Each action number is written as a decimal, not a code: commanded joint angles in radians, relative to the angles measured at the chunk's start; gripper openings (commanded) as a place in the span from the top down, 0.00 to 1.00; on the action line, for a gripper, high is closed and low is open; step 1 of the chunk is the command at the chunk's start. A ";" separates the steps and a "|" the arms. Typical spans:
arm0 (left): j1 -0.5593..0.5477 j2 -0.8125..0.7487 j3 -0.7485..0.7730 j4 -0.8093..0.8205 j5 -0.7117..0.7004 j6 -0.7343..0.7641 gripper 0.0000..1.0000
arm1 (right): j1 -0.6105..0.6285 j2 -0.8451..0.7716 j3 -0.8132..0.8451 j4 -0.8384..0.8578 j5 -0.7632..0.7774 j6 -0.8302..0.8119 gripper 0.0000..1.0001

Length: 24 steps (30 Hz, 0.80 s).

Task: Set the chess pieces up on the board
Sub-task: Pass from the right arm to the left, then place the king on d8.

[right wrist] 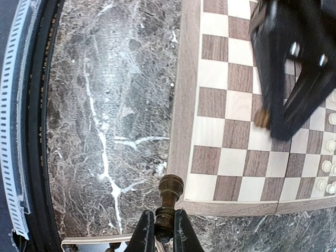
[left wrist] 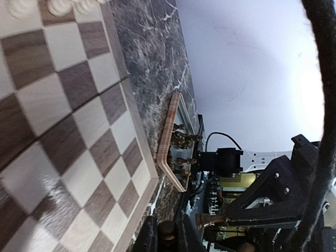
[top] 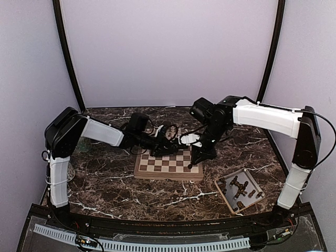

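Note:
The board (top: 168, 165) lies mid-table, its checkered squares also filling the left wrist view (left wrist: 63, 136) and the right wrist view (right wrist: 236, 105). My left gripper (left wrist: 168, 239) is shut on a dark brown chess piece (left wrist: 167, 230), inside the board's rim; from the top it hangs over the board's middle. My right gripper (right wrist: 161, 233) is shut on another dark chess piece (right wrist: 170, 199), held over the board's corner rim, at the board's right edge (top: 196, 160). The left gripper's piece (right wrist: 261, 118) hovers above the squares.
A shallow beige tray (top: 223, 186) at the front right holds several dark pieces (top: 239, 190); it shows edge-on (left wrist: 169, 142) in the left wrist view. Pale cream chessmen (right wrist: 328, 165) stand along one board edge (left wrist: 58, 6). Dark marble table (top: 105, 184) all round.

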 commanded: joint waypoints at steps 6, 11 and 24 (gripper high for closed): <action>0.041 -0.291 -0.047 -0.538 -0.321 0.456 1.00 | 0.008 0.183 0.148 0.017 0.081 0.074 1.00; 0.062 -0.377 -0.109 -0.650 -0.430 0.536 1.00 | 0.015 0.292 0.276 -0.022 0.069 0.096 1.00; 0.136 -0.538 -0.299 -0.623 -0.455 0.499 1.00 | 0.071 0.424 0.424 -0.084 0.089 0.118 1.00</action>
